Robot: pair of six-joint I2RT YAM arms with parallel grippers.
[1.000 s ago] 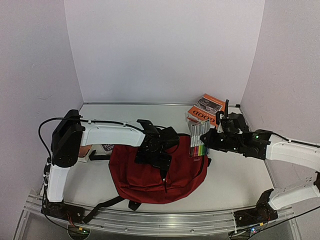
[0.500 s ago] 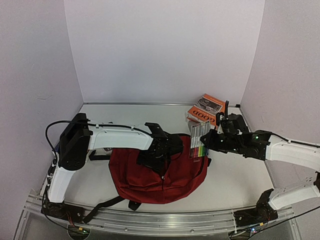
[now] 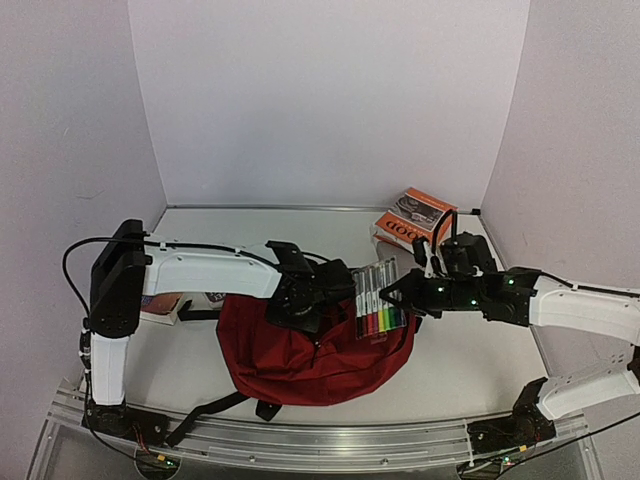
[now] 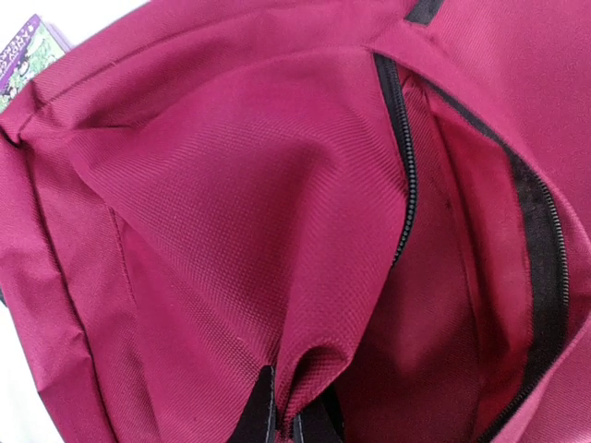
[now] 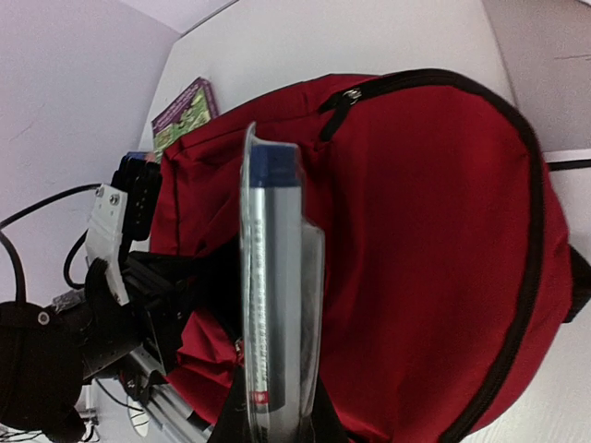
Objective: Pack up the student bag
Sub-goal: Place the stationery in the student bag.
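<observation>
The left gripper (image 4: 292, 417) pinches a fold of the backpack (image 3: 300, 355). Just beside it, the right gripper (image 5: 277, 428) clamps a marker pack (image 3: 376, 297) over the fabric.

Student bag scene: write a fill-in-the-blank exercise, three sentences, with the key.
1. The left tool pinches a fold of the student bag, which is dark ___.
2. The marker pack is held by the right tool, not the ___ one.
3. The books at the far right corner have ___ covers.
Missing: red; left; orange.
</observation>
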